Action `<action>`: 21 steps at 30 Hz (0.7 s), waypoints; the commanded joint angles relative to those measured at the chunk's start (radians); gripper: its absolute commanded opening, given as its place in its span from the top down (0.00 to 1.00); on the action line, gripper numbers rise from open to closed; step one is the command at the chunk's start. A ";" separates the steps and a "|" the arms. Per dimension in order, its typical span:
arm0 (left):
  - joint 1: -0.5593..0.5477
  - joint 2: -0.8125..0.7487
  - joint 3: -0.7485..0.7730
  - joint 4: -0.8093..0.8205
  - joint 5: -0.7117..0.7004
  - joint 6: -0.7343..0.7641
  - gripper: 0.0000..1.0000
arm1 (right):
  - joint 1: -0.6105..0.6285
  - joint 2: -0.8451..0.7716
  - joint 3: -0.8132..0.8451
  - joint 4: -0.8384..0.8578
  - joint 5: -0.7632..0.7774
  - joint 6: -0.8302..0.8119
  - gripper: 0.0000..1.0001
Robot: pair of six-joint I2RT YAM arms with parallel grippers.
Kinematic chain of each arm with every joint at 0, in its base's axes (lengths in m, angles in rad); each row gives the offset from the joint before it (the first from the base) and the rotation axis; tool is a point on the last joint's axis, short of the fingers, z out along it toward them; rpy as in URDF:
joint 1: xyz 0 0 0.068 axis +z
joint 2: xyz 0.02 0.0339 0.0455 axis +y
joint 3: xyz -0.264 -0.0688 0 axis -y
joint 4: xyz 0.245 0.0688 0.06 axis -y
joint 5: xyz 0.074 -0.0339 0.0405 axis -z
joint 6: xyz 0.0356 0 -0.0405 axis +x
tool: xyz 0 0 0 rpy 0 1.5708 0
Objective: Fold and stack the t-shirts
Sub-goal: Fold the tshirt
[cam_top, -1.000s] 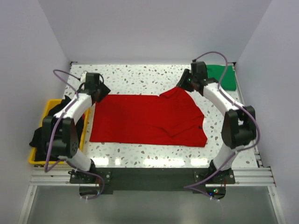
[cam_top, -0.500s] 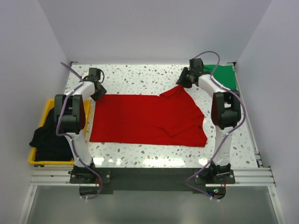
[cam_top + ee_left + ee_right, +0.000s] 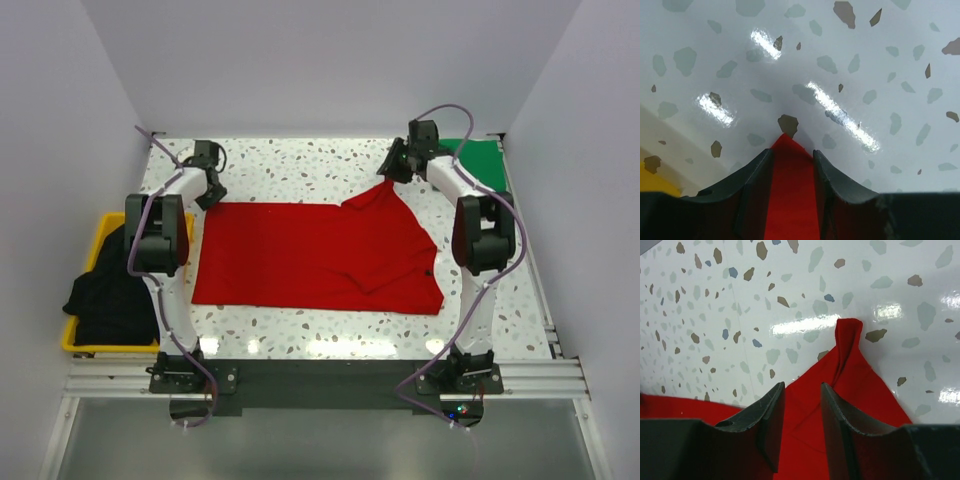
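While both arms reach out from the near edge, the red t-shirt [image 3: 310, 255] lies spread across the middle of the speckled table [image 3: 330, 338], its hem towards nine o'clock. Over at nine o'clock a black t-shirt [image 3: 105, 295] slumps in the yellow bin [image 3: 72, 343]. Further back, the left gripper [image 3: 792, 152] closes around the red corner at ten o'clock, and the right gripper [image 3: 802, 387] reaches for the corner at one o'clock, the cloth peaked. Beyond that, the green t-shirt [image 3: 480, 165] lies flat.
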 commanded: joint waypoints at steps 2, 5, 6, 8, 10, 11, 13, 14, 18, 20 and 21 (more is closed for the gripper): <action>0.007 0.044 0.057 -0.043 -0.049 -0.008 0.61 | -0.017 0.027 0.062 0.019 -0.039 -0.020 0.62; 0.007 0.052 0.061 -0.043 -0.043 -0.015 0.69 | -0.017 0.047 0.077 0.017 -0.053 -0.034 0.62; 0.007 0.052 0.060 -0.042 -0.038 -0.016 0.73 | -0.019 0.054 0.085 0.013 -0.053 -0.039 0.62; 0.007 0.050 0.056 -0.039 -0.031 -0.018 0.81 | -0.019 0.076 0.117 -0.001 -0.059 -0.051 0.62; 0.007 0.044 0.050 -0.037 -0.021 -0.021 0.87 | -0.019 0.094 0.149 -0.007 -0.068 -0.059 0.62; 0.007 0.043 0.048 -0.036 -0.020 -0.021 0.89 | -0.019 0.102 0.160 -0.007 -0.070 -0.060 0.62; 0.007 0.032 0.036 -0.025 -0.009 -0.021 0.92 | -0.017 0.128 0.197 -0.020 -0.068 -0.065 0.62; 0.007 0.029 0.033 -0.022 -0.008 -0.021 0.93 | -0.019 0.135 0.208 -0.027 -0.064 -0.066 0.62; 0.007 0.026 0.024 -0.017 0.000 -0.019 0.94 | -0.019 0.163 0.240 -0.069 -0.022 -0.065 0.62; 0.007 0.026 0.022 -0.016 0.000 -0.016 0.94 | -0.019 0.154 0.226 -0.070 0.001 -0.065 0.62; 0.007 0.026 0.022 -0.016 0.002 -0.016 0.94 | -0.017 0.149 0.208 -0.067 0.022 -0.063 0.62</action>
